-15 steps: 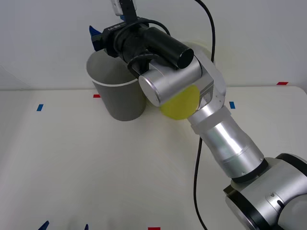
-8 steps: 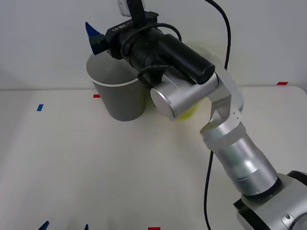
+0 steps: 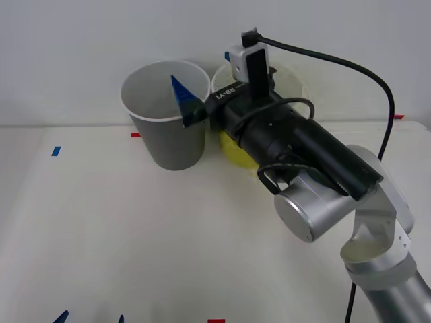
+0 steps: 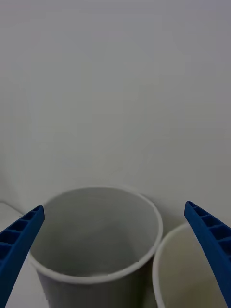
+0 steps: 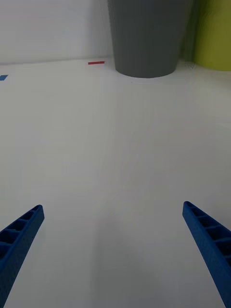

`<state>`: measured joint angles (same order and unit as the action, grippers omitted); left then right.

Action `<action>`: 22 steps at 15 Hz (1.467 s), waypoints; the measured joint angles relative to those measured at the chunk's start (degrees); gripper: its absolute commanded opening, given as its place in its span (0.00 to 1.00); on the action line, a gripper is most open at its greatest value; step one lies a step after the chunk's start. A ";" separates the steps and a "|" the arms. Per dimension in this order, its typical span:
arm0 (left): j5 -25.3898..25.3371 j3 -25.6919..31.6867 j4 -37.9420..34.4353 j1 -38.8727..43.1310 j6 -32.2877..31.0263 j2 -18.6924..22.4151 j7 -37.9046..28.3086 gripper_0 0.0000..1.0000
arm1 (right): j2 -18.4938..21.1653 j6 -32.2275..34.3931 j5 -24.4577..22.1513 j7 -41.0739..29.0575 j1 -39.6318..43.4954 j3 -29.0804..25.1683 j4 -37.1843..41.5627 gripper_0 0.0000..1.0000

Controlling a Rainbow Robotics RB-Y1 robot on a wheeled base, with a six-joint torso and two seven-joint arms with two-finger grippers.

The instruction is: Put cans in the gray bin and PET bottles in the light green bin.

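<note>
White desk carries two bins, standing side by side at its far edge against a pale wall. Count: one gray bin, one light green bin; red and blue tape marks dot the desk surface.

Right arm, black forearm and silver joints, reaches across the front view and covers most of the light green bin; only part of its white rim and a patch of yellow-green wall show past the arm.

Right gripper: jaws wide, nothing between them. Gray bin sits just ahead of and below the jaws, its open mouth between the two blue fingers in the right wrist view. Interior looks pale; bottom not visible, so its contents cannot be told. Light green bin lies beside the gray one, toward one finger, cut off by the frame. In the front view one blue fingertip overlaps the gray bin's mouth.

Left gripper: jaws wide, empty, low over bare desk. Both bins stand well ahead of these jaws, upper parts cut off.
</note>
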<state>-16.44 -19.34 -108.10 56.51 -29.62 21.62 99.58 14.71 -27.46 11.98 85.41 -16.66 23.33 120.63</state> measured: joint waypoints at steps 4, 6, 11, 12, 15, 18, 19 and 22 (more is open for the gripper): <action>0.00 0.00 0.00 0.00 0.00 0.00 0.00 1.00 | 3.62 8.11 -0.01 -0.01 10.16 -0.75 3.45 1.00; 0.00 0.00 0.00 0.00 0.00 0.00 0.00 1.00 | 6.05 13.08 -0.02 -0.09 14.86 -1.42 3.75 1.00; 0.00 0.00 0.00 0.00 0.00 0.00 0.00 1.00 | 12.27 20.53 0.05 -1.04 23.72 -3.73 3.84 1.00; 0.00 0.00 0.00 0.00 0.00 0.00 0.00 1.00 | 12.35 21.87 0.11 -1.23 25.84 -4.38 3.84 1.00; 0.00 0.00 0.00 0.00 0.00 0.00 0.00 1.00 | 11.83 25.71 0.21 -1.40 32.11 -5.64 3.83 1.00; 0.00 0.00 0.00 0.00 0.00 0.00 0.00 1.00 | 10.11 27.42 -0.23 -1.15 35.76 -5.88 3.83 1.00; 0.00 0.00 0.00 0.00 0.00 0.00 0.00 1.00 | 10.35 27.36 -0.40 -1.18 35.77 -5.91 3.83 1.00; 0.00 0.00 0.00 0.00 0.00 0.00 0.00 1.00 | 10.62 27.09 -0.60 -1.02 36.69 -6.41 3.83 1.00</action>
<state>-16.44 -19.34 -108.10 56.51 -29.62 21.62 99.58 25.34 -0.38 11.38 84.39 20.03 16.93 124.46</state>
